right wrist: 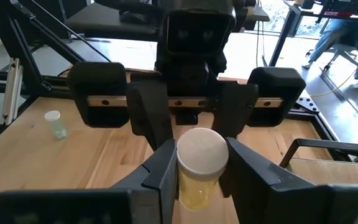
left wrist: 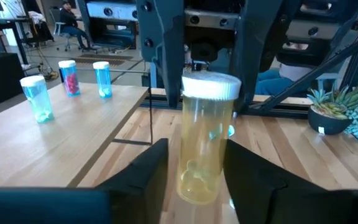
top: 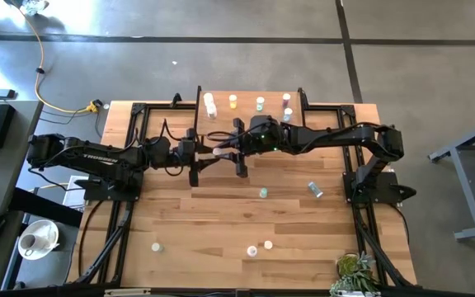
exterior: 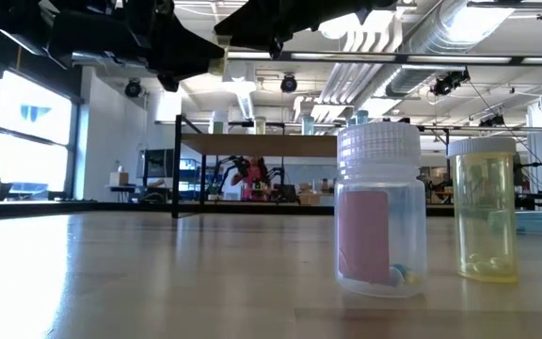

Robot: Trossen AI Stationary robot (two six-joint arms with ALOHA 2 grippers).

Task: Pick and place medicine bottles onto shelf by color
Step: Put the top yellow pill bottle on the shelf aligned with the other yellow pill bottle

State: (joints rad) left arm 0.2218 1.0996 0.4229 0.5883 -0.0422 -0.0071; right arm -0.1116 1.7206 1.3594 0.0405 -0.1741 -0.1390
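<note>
A yellow bottle with a white cap (left wrist: 202,149) stands upright in the air between my two grippers, beside the near edge of the light-wood shelf (top: 246,117). My left gripper (left wrist: 197,177) reaches in from the table's left and is opening around the bottle's body. My right gripper (right wrist: 201,168) reaches in from the right and is shut at the cap. In the high view the two grippers meet at the table's middle (top: 221,151). Several bottles stand on the shelf (top: 232,101). My left gripper has the lower half of the yellow bottle's body (left wrist: 188,177) between its two opening fingers, coming about level from the table's left. The bottle stands upright, clear of the table. My right gripper has its two fingers on opposite sides of the white cap (right wrist: 201,152), coming about level from the table's right. Its fingers also show around the cap in the left wrist view (left wrist: 166,62).
Loose bottles lie on the table: a green one (top: 263,192), a blue one on its side (top: 314,190), a white one (top: 156,246) and two near the front edge (top: 260,247). A potted plant (top: 353,272) sits at the near right corner.
</note>
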